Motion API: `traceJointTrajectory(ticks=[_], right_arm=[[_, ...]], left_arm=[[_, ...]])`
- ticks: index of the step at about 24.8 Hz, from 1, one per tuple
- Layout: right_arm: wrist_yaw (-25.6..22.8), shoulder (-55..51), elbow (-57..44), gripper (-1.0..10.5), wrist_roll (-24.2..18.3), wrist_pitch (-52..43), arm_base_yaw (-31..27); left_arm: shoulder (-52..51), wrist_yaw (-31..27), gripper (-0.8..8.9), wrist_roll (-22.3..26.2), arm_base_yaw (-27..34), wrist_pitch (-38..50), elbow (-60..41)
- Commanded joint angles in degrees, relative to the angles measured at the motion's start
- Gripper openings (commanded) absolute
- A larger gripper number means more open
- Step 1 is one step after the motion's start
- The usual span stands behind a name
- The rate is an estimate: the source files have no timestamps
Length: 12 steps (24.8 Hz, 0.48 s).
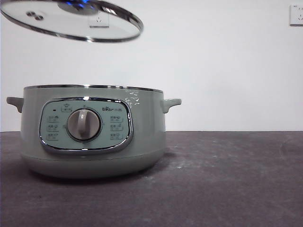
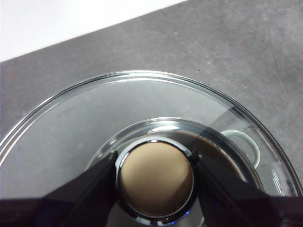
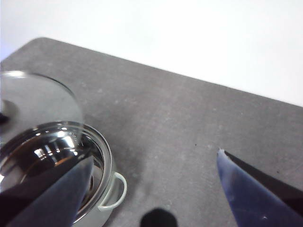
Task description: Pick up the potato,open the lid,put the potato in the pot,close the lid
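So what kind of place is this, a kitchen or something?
Probably a test bench rather than a kitchen: a bare dark grey table against a plain white wall, with only an electric pot on it and the left gripper holding its glass lid aloft.

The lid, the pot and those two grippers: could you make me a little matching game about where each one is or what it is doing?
Things:
1. lid
2. pot
3. left gripper
4. right gripper

States:
A. open, holding nothing
B. stands uncovered on the table
C. shut on the knob
D. held tilted in the air above the pot

Pairs: 1-D, 2-B, 3-C, 4-A
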<state>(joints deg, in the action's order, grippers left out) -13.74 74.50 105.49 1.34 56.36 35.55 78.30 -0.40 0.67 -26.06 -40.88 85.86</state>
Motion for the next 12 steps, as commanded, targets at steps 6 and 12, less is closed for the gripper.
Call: traceJointTrajectory(ticks=[6, 12], right_arm=[[-0.2, -0.4, -0.1, 4.4, 0.7, 0.6, 0.0], [-0.2, -0.4, -0.1, 4.4, 0.7, 1.0, 0.0]], left_arm=[[0.7, -0.5, -0.09, -3.6, -1.8, 12.4, -8.2], [0.7, -1.1, -0.09, -4.9, -1.8, 19.4, -15.5]])
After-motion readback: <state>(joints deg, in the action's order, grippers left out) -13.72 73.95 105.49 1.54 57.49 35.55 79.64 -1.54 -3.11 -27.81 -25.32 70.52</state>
